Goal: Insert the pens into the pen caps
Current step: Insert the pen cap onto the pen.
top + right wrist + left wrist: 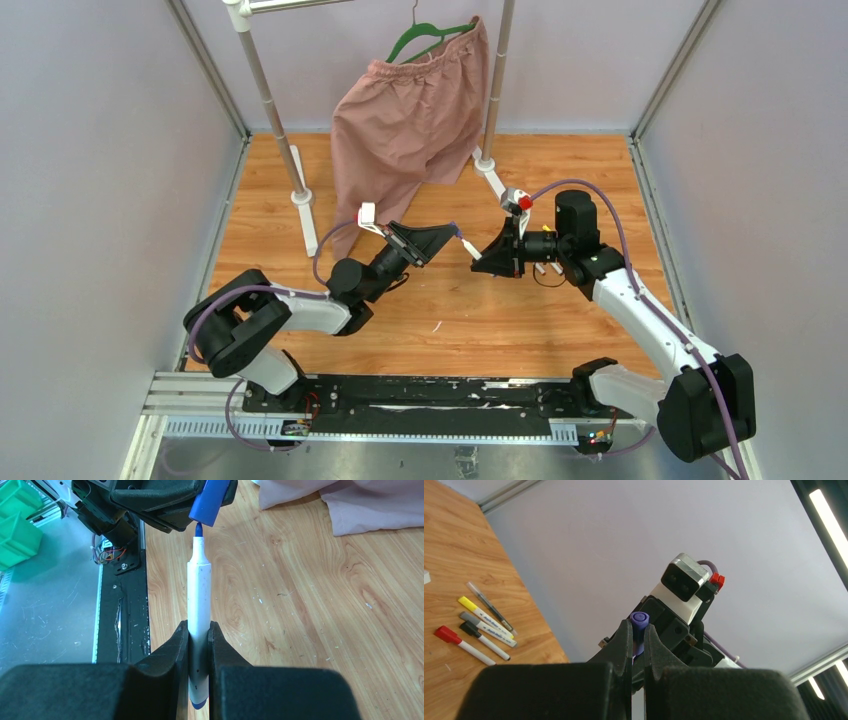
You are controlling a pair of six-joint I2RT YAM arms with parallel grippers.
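Under both grippers: wood table (pixel 560 320). Far beyond fingertips: pink shorts (pixel 405 120) on green hanger (pixel 430 35), hung from white rack (pixel 265 90). L gripper (pixel 455 233) and R gripper (pixel 477 263) raised off table, pointed at each other, tips close together in mid-air. L gripper clenched on purple cap (pixel 639 619), cap poking out past fingertips toward R gripper. R gripper clamped on pen (pixel 198 590): white barrel btwn the pads, blue tail end just behind them, blue nib straight ahead of fingertips. Nib right at cap's near end; touching or just short, can't tell. On table, well off to L gripper's side in its wrist view: capped pens (pixel 466 646) in a row w/ red, black, grey, yellow caps, plus one thin clear one.
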